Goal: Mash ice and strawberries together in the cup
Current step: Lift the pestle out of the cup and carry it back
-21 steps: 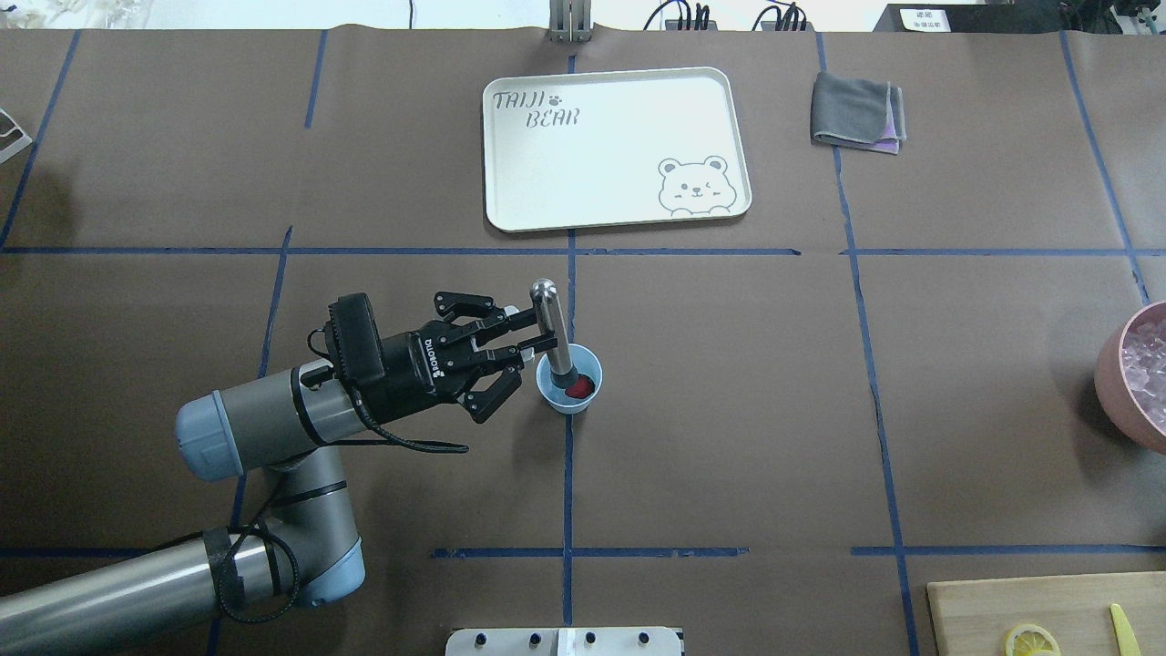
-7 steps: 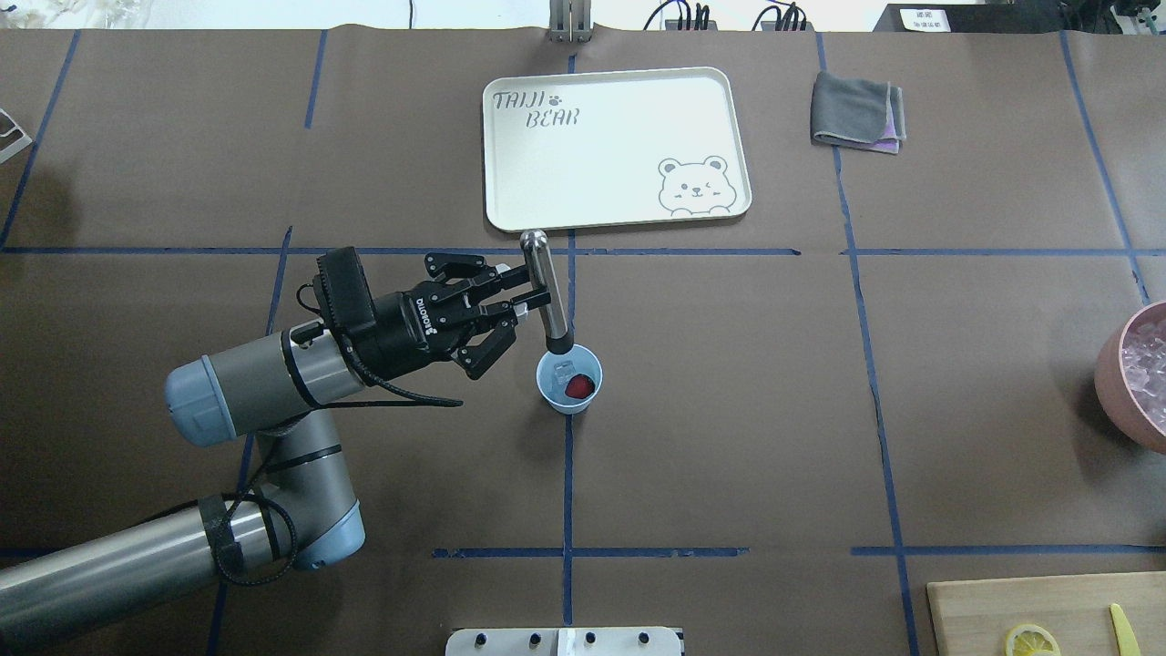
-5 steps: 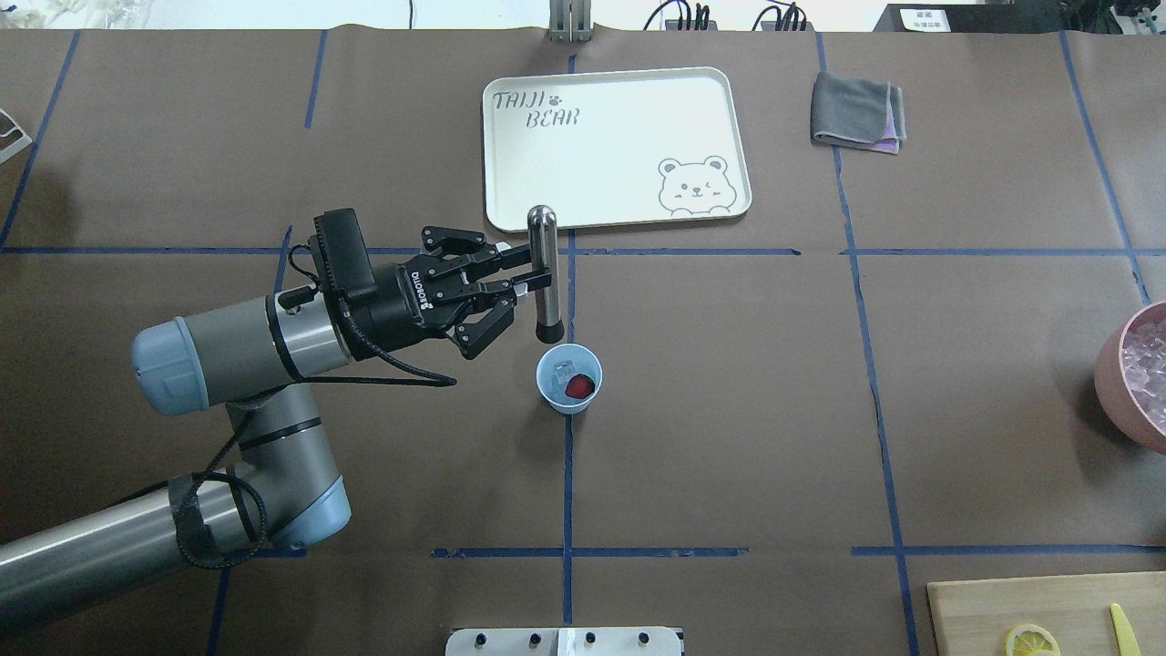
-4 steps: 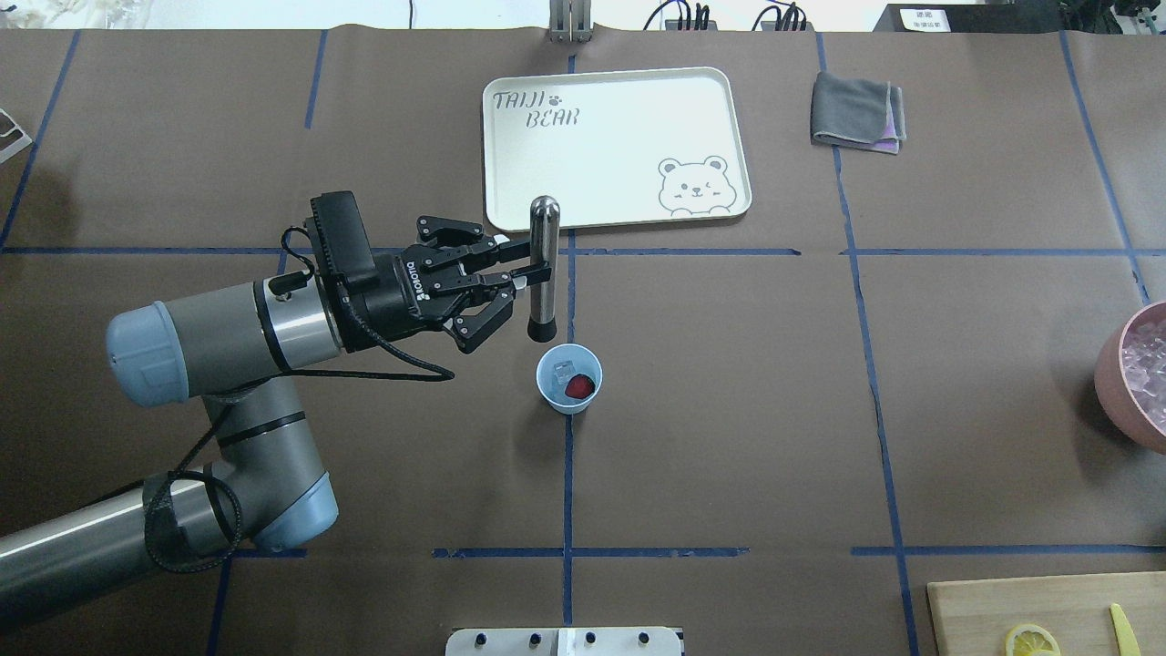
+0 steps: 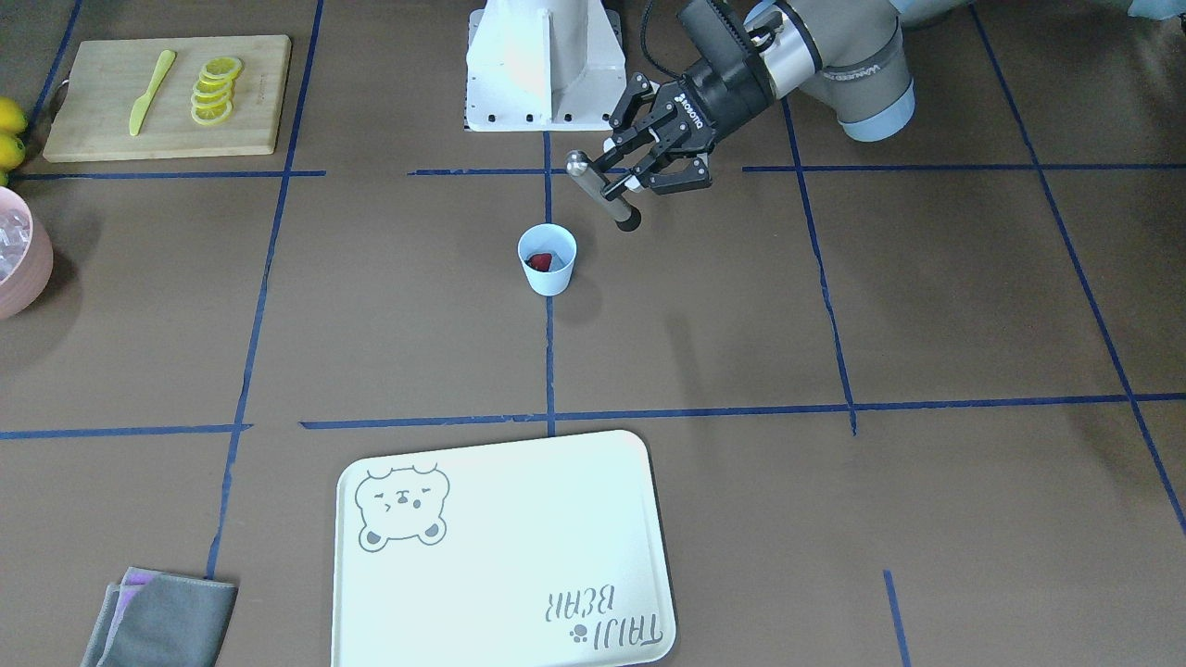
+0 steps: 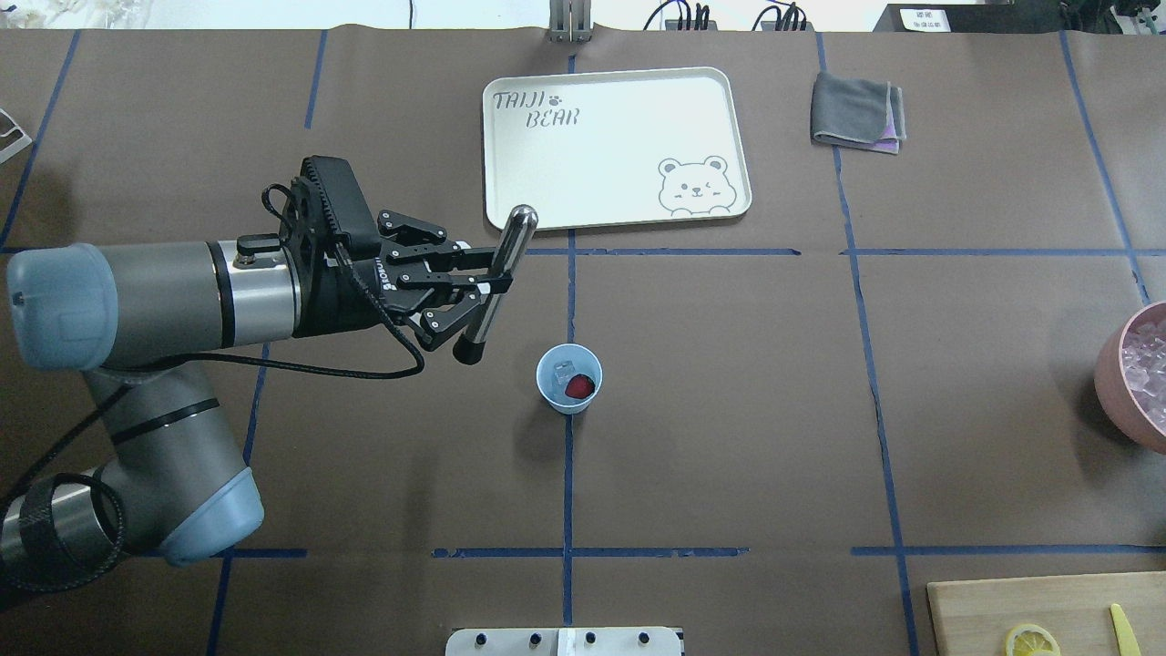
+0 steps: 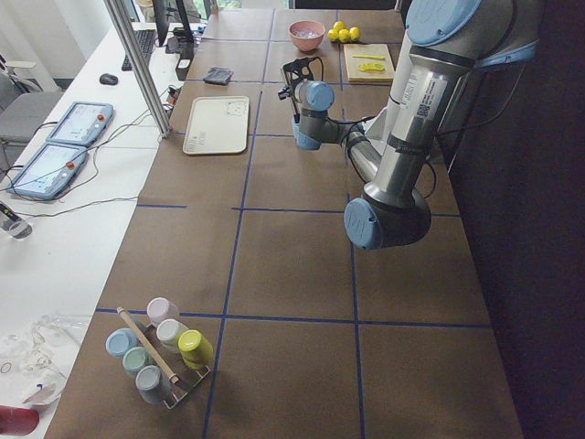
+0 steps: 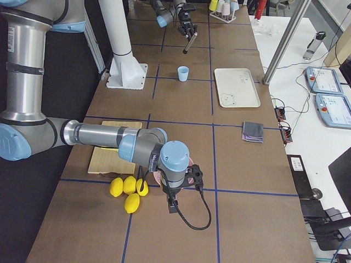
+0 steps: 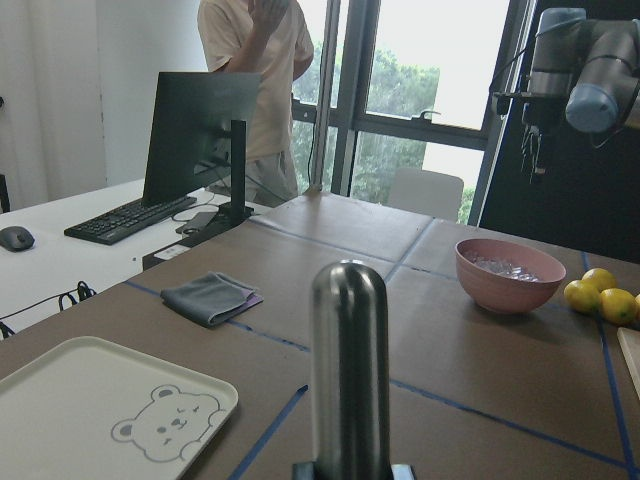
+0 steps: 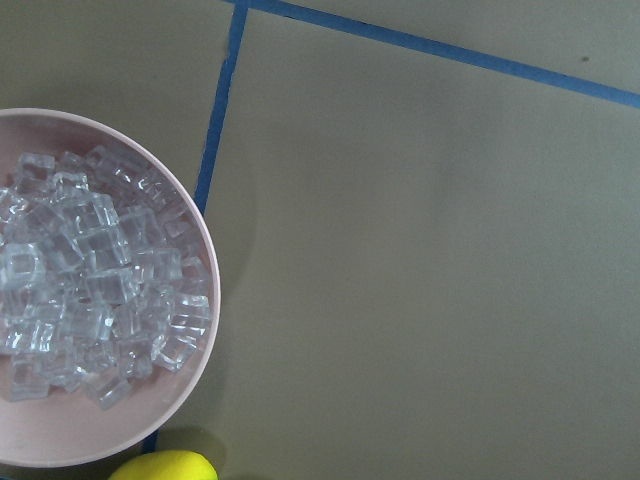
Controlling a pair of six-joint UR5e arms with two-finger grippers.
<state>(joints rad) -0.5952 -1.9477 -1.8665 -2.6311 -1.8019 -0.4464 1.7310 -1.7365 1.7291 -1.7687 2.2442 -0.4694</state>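
The light-blue cup stands upright at the table's middle, also in the front view. Inside it lie a red strawberry and a clear ice cube. My left gripper is shut on a steel muddler, held tilted in the air to the left of the cup and clear of it. The muddler's black tip points down. The muddler stands in the lower middle of the left wrist view. My right gripper shows only in the exterior right view, and it is open. It hangs over a pink bowl of ice.
A white bear tray lies beyond the cup, with a grey cloth to its right. The pink bowl sits at the right edge. A cutting board holds lemon slices and a yellow knife. Whole lemons lie nearby.
My left gripper has lifted the muddler out of the cup, swung it left and tilted it. The cup, strawberry and ice have stayed in place.
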